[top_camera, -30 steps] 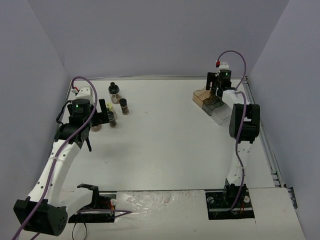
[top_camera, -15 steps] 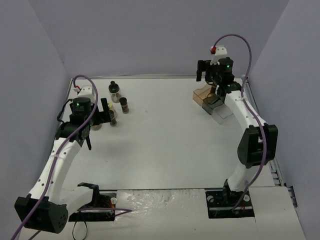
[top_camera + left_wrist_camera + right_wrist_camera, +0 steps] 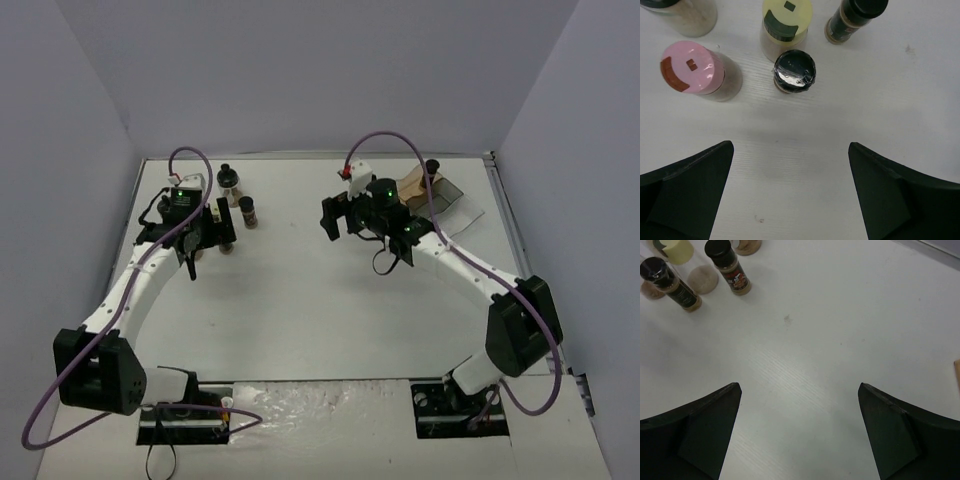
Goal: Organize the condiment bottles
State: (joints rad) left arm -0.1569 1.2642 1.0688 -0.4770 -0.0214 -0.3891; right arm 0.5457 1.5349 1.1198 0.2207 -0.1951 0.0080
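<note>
1. Jars (image 3: 247, 211): cluster standing upright just ahead of left gripper (image 3: 791, 149); none between the jaws.
2. Black-cap jar (image 3: 795, 71): nearest, almost on the jaws' centreline. Yellow-cap jar (image 3: 786, 22) is directly behind it, touching or nearly so. Pink-cap jar (image 3: 692, 70) is ahead and off toward one finger.
3. Left jaws: spread wide, empty, bare table (image 3: 805, 165) between them.
4. Right gripper (image 3: 800, 387): jaws released, nothing held. The jars are far ahead of it and off to one side.
5. Rack (image 3: 415, 185): behind the right gripper, well apart from the cluster.
6. Step, as judged: left arm to pick the black-cap jar.
7. Method:
   - Advance straight along the centreline.
   - Lower until the pads face the glass body below the cap.
   - Close squarely on the body.
8. Caution: the wide opening puts one finger on a line with the pink-cap jar. Narrow the jaws before closing in. Stop short of the yellow-cap jar behind.
9. Handling: the jars look tall and narrow, likely to tip at a glancing touch. Lift straight up.
10. Right arm: best kept outside the cluster until the left arm lifts away.
</note>
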